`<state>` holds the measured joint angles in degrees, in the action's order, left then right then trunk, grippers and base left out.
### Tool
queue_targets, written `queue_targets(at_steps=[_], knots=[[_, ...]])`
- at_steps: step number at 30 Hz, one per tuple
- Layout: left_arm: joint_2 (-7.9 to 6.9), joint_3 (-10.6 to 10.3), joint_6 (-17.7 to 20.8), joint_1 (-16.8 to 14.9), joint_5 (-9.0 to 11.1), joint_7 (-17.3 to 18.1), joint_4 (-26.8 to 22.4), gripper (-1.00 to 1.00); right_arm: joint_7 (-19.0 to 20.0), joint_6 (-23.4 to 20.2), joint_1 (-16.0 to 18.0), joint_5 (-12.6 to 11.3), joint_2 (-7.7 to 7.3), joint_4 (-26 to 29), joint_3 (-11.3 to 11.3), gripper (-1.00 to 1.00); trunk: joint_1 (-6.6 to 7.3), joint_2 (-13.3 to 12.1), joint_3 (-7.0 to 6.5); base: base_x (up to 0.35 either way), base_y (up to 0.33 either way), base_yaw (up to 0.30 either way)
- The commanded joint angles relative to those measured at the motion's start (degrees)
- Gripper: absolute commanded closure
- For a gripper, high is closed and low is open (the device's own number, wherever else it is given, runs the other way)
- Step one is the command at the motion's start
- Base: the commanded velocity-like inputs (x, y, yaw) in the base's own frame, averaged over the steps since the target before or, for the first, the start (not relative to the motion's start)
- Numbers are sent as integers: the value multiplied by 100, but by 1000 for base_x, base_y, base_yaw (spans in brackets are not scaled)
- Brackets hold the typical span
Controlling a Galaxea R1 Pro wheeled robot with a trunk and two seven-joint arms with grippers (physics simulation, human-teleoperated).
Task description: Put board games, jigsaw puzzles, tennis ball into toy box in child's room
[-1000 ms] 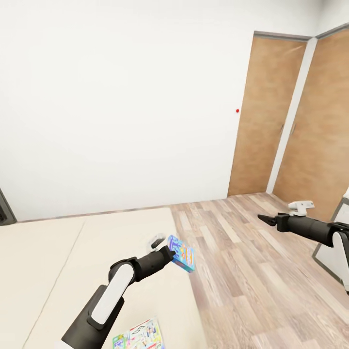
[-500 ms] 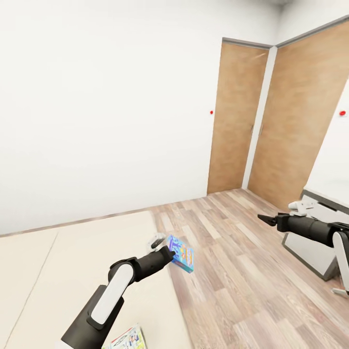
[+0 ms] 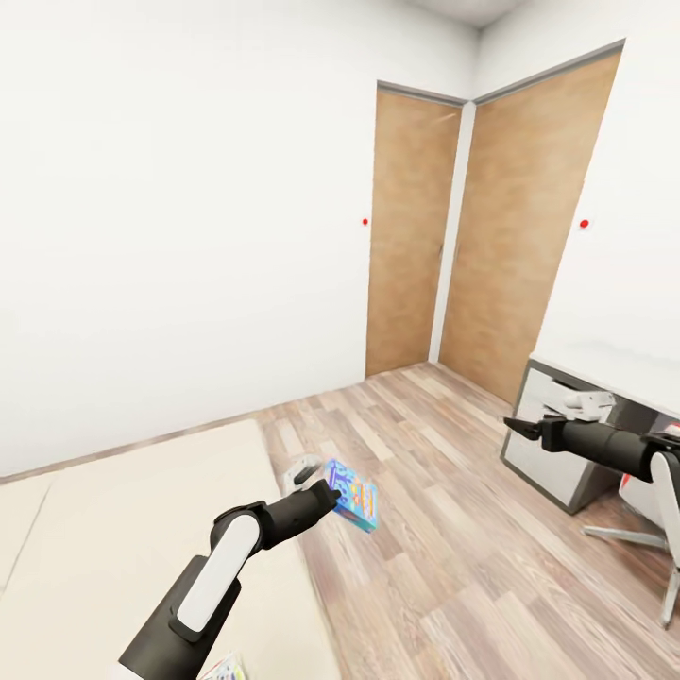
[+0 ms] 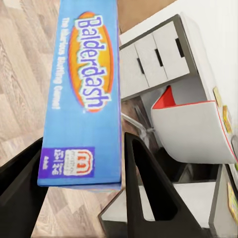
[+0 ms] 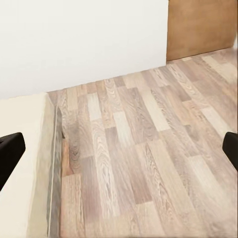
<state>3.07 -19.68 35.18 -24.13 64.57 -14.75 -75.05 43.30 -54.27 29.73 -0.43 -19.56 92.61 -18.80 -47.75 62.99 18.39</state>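
1. The left pincer (image 3: 326,491) has the blue board game (image 3: 352,494) clamped between its fingers, out over the wood floor (image 3: 444,529) just past the right edge of the bed (image 3: 123,529). In the left wrist view the "Balderdash" box (image 4: 82,94) sits between the two dark fingers (image 4: 144,188), gripped near one short end with most of its length sticking out beyond them.

2. That is the first worry: a long box pinched at its end can pivot or slide in the grip if the base turns or stops sharply, and from here it would drop to the floor, not the bed.

3. The right pincer (image 3: 515,427) is spread wide with nothing in it; the right wrist view has a fingertip (image 5: 10,156) at each edge and bare floor between.

4. The worktop (image 3: 604,368) with its white drawers (image 3: 552,444) stands on the right, close beside the outstretched right arm. Swinging further that way risks clipping the drawer front with that arm.

5. A chair (image 3: 642,529) stands near the worktop, with a white, red-edged seat (image 4: 191,129) in the left wrist view. It may block the approach.

6. The toy box can't be made out yet, so lining up the drop is guesswork until it comes into sight.
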Motion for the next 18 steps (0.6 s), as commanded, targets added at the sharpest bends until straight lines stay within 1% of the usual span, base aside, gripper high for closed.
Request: queue_targets(at_steps=[1, 15, 18], knots=[[0, -1, 9, -4, 70, -56, -9, 100, 21, -39, 6, -1, -1, 2, -7, -100, 22, -37, -11, 0, 0, -294], [-5, -2, -5, 27, 83, -52, -11, 100, 21, -39, 7, -1, 4, 2, 7, -100, 330, -598, -262, 0, 0, -294], [-5, -6, -17, 57, 81, -38, -12, 100, 21, -39, 7, -1, 5, 2, 8, -100, 330, -598, -262, 0, 0, -294]])
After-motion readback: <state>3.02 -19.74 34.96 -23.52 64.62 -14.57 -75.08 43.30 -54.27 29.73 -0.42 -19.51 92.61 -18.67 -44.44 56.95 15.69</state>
